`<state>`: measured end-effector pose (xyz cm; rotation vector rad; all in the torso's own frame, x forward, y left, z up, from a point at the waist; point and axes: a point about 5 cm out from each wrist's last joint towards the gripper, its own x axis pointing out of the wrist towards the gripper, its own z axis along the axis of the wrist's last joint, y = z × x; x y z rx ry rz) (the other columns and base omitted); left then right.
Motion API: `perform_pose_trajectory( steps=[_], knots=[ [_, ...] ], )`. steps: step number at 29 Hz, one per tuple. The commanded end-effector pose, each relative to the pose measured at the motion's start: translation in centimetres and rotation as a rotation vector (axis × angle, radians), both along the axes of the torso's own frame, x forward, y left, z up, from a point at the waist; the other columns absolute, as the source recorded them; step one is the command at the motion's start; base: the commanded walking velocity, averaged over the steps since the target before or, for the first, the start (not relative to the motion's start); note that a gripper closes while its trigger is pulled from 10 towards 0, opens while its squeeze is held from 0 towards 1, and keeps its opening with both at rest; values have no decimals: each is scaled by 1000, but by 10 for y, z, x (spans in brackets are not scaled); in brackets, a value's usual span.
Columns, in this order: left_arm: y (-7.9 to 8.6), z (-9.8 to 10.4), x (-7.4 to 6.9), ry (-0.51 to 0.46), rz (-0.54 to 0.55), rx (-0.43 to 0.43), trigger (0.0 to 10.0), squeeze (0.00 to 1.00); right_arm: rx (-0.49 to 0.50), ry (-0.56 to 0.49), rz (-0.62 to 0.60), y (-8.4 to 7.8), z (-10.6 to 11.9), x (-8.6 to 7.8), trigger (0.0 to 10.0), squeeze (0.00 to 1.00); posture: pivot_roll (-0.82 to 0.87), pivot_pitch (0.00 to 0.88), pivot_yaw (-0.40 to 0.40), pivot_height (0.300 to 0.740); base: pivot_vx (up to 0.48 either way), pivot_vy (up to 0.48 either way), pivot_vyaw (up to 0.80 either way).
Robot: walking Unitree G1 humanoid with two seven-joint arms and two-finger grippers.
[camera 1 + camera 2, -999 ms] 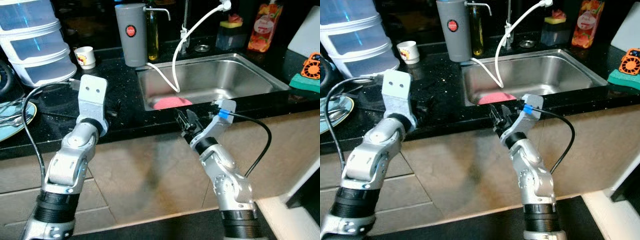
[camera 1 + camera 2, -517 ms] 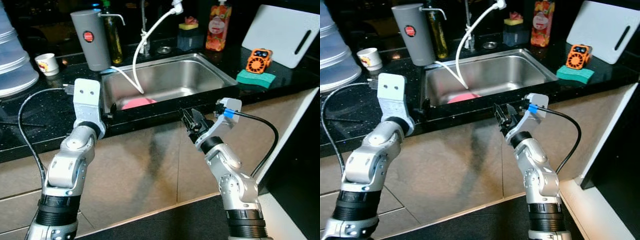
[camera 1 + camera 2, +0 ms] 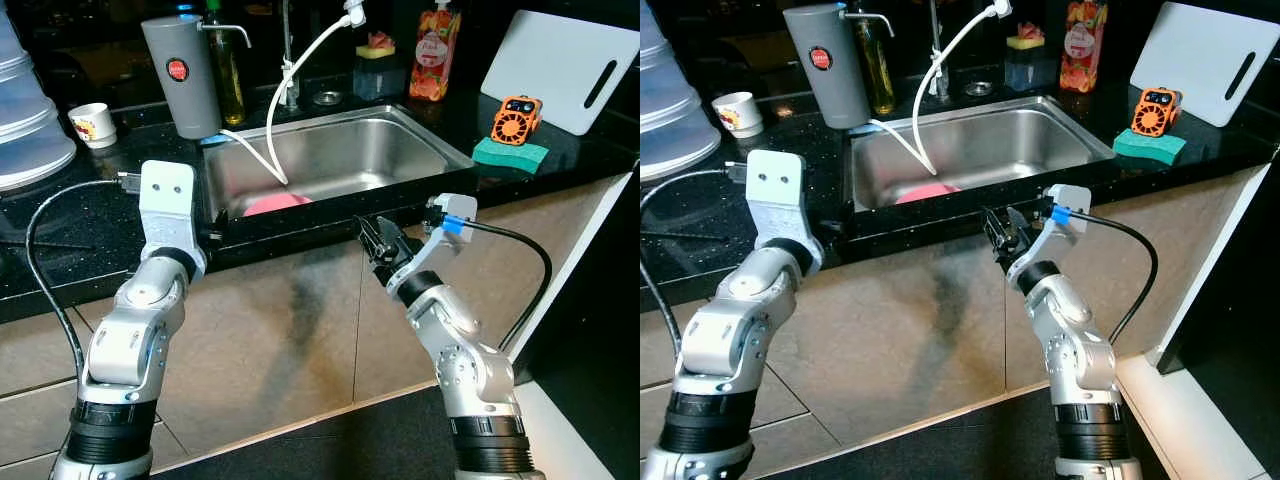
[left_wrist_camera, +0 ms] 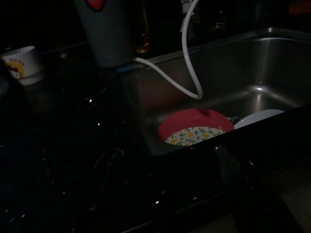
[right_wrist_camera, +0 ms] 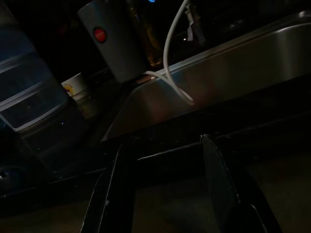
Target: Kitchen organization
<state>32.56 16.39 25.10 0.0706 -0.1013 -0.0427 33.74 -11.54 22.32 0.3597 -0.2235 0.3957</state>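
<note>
Pink plate (image 3: 275,203) tilted in steel sink (image 3: 420,135)

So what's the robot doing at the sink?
It stands in front of the sink, and neither gripper holds anything. The left gripper hovers open over the black counter at the sink's near-left corner. The right gripper is open too, just below the sink's front edge. In the sink lie a red plate with a flowered middle and something white beside it. A white hose hangs into the basin.
</note>
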Motion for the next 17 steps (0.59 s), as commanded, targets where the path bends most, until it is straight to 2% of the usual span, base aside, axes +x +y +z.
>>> perform_pose_trajectory(
  steps=[1, 4, 17],
  knots=[
    [0, -3, -3, 13, 6, -6, 10000, 0, -11, 11, 40, 8, -1, 0, 10000, 0, 25, 79, 74, 740, 0, 0, 0],
    [0, -3, -4, 11, 8, -2, 10000, 0, -20, 11, 49, 9, 0, 0, 10000, 0, 24, 79, 72, 740, 0, 0, 404],
    [-1, 0, -6, 6, 13, 31, 10000, 0, -41, 15, 69, 11, 0, 0, 10000, 0, 27, 83, 69, 740, 0, 0, 800]
  ],
)
